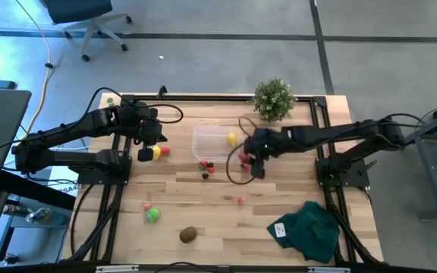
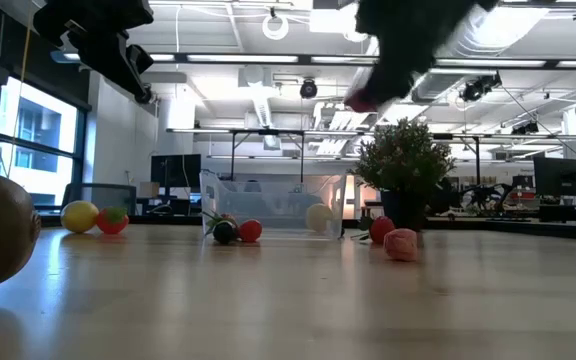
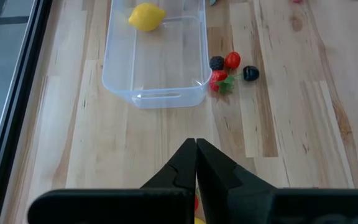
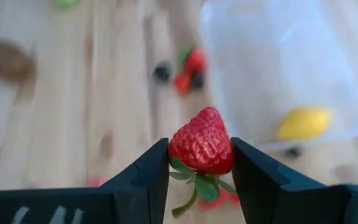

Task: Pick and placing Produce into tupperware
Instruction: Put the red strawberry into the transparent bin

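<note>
The clear tupperware (image 1: 207,141) stands mid-table with a yellow lemon (image 1: 232,138) inside. My right gripper (image 1: 246,161) hangs just off its right end, shut on a red strawberry (image 4: 204,140). Small red and dark berries (image 1: 204,168) lie on the wood at the tupperware's near side. My left gripper (image 3: 196,149) is shut on nothing and hovers above a second lemon (image 1: 155,152) and a red fruit (image 1: 165,151), left of the tupperware. A green ball (image 1: 152,214), a brown kiwi (image 1: 188,234) and a pink berry (image 1: 241,199) lie nearer the front. My right gripper pinches the strawberry's two sides (image 4: 178,149) between its two fingers. The pointed tip faces away from the wrist and the green leafy end (image 4: 194,180) faces back toward it. The fingers slant down from the table's right side. The strawberry (image 2: 361,102) is lifted clear of the table.
A bushy potted plant (image 1: 273,98) stands at the far edge, behind the right gripper. A dark green cloth (image 1: 307,231) lies at the front right. Bare wood lies between the berries and the front fruits.
</note>
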You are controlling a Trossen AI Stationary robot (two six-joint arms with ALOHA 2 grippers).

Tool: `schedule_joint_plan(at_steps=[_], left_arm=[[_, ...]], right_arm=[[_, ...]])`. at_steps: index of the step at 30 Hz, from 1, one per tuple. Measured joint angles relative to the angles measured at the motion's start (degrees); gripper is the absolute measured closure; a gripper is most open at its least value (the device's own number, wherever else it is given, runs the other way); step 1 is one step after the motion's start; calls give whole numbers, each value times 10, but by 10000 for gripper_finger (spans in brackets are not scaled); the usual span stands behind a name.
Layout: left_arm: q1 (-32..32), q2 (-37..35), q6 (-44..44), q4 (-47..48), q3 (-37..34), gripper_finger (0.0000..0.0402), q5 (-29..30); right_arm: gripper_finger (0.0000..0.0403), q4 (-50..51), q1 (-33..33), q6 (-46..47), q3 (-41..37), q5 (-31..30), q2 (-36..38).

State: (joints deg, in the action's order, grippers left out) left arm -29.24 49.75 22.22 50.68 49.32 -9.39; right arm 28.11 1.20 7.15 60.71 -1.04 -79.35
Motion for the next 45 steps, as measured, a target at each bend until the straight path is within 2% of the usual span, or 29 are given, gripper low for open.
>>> schedule_joint_plan(at_steps=[3,8,15,24,30,40,45], left_arm=[[0,0,0,0,0,399,0],[0,0,0,0,0,399,0],[0,0,0,0,0,399,0],[0,0,0,0,0,399,0],[0,0,0,0,0,399,0],[0,0,0,0,0,399,0],[0,0,0,0,0,399,0]], right_arm=[[269,4,15,-26,62,-34,-11],[269,45,55,-59,157,-33,-75],[269,127,109,-108,283,4,-241],[269,244,122,-143,418,30,-420],[269,256,123,-147,449,45,-477],[268,250,123,-147,435,74,-486],[250,247,124,-148,434,76,-488]])
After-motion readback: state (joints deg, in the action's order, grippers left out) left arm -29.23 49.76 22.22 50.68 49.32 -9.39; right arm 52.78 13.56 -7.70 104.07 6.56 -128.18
